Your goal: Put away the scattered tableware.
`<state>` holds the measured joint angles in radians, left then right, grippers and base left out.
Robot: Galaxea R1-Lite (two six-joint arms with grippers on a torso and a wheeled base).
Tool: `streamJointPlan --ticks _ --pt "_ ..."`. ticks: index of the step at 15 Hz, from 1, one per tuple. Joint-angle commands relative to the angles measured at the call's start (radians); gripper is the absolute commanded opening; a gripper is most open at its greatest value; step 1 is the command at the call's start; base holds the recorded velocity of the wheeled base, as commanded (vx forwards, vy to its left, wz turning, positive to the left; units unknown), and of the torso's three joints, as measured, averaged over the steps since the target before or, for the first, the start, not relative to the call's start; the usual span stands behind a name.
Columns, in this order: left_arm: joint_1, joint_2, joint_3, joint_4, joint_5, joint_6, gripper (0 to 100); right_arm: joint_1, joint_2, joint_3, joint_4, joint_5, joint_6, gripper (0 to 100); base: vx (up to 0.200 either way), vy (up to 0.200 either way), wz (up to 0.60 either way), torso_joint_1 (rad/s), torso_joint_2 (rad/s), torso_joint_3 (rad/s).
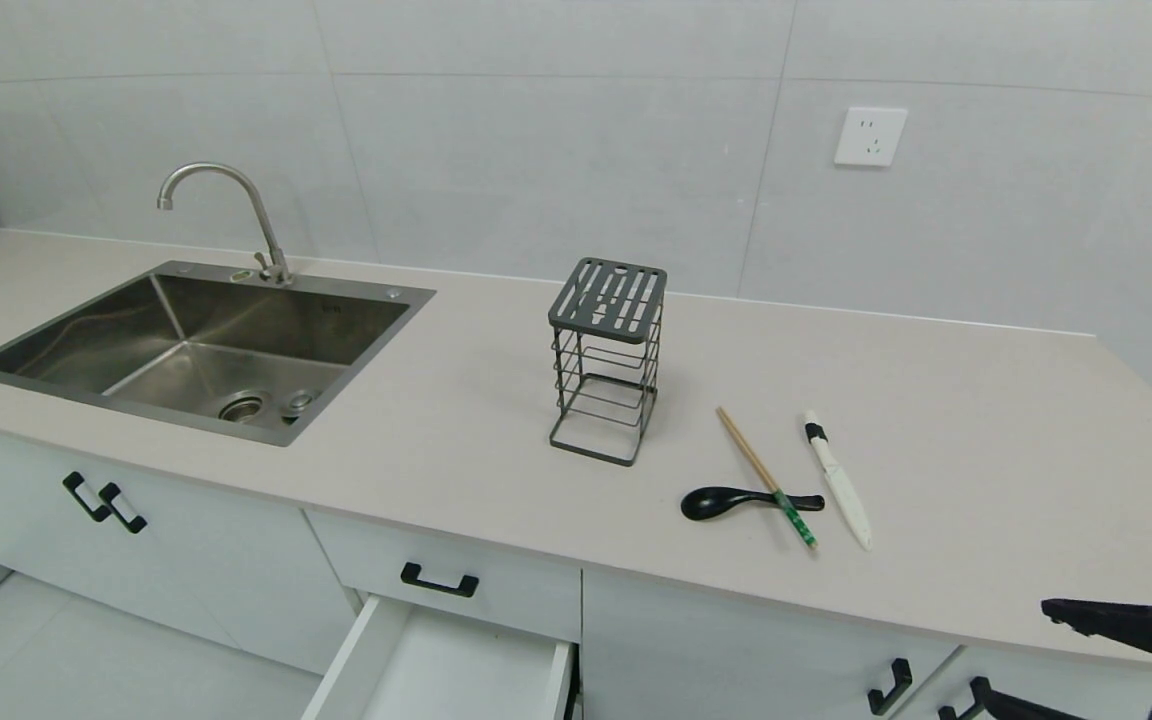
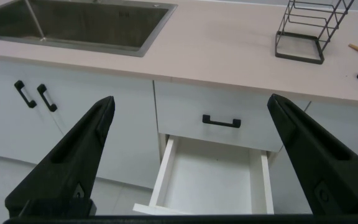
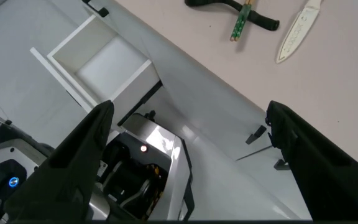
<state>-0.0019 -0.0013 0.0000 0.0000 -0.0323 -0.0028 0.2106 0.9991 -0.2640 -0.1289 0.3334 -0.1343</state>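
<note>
Under the counter (image 1: pixel 496 400) the open drawer (image 1: pixel 436 670) sits below the wire rack (image 1: pixel 606 360) and slightly to its left, and your left tool (image 2: pixel 190 99) and right tool (image 3: pixel 188 109) both hang wide open, holding nothing. Right of the rack and nearer you lie the white knife (image 1: pixel 839 480), the chopsticks (image 1: pixel 766 475) and the black spoon (image 1: pixel 726 502); the chopsticks cross the spoon's handle, so I'd take the knife first, as it lies apart, closing the right tool squarely across it.

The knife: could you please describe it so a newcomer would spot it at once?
On the pale counter, look right of the wire rack. The knife lies rightmost: white with a black band, unlike the wooden chopsticks and black spoon beside it.
</note>
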Motion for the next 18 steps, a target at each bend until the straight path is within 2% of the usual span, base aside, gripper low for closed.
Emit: streamJointPlan --ticks 1,5,7,12,15,18 --pt "0.000 0.001 0.000 0.000 0.000 0.000 100 0.001 0.049 -0.018 -0.005 -0.004 -0.005 100 0.000 0.000 0.00 0.000 0.00 0.000" --pt "0.000 0.001 0.000 0.000 0.000 0.000 100 0.010 0.076 -0.061 -0.034 -0.005 -0.007 100 0.000 0.000 0.00 0.000 0.00 0.000" --pt "0.000 0.001 0.000 0.000 0.000 0.000 100 0.056 0.102 -0.089 -0.063 -0.014 -0.007 100 0.000 0.000 0.00 0.000 0.00 0.000" --pt "0.000 0.001 0.000 0.000 0.000 0.000 100 0.092 0.237 -0.106 -0.092 -0.027 -0.007 100 0.000 0.000 0.00 0.000 0.00 0.000" --pt "0.000 0.001 0.000 0.000 0.000 0.000 100 0.115 0.394 -0.106 -0.228 -0.039 -0.007 100 0.000 0.000 0.00 0.000 0.00 0.000" --pt "0.000 0.001 0.000 0.000 0.000 0.000 100 0.148 0.447 -0.101 -0.267 -0.091 0.004 100 0.000 0.000 0.00 0.000 0.00 0.000"
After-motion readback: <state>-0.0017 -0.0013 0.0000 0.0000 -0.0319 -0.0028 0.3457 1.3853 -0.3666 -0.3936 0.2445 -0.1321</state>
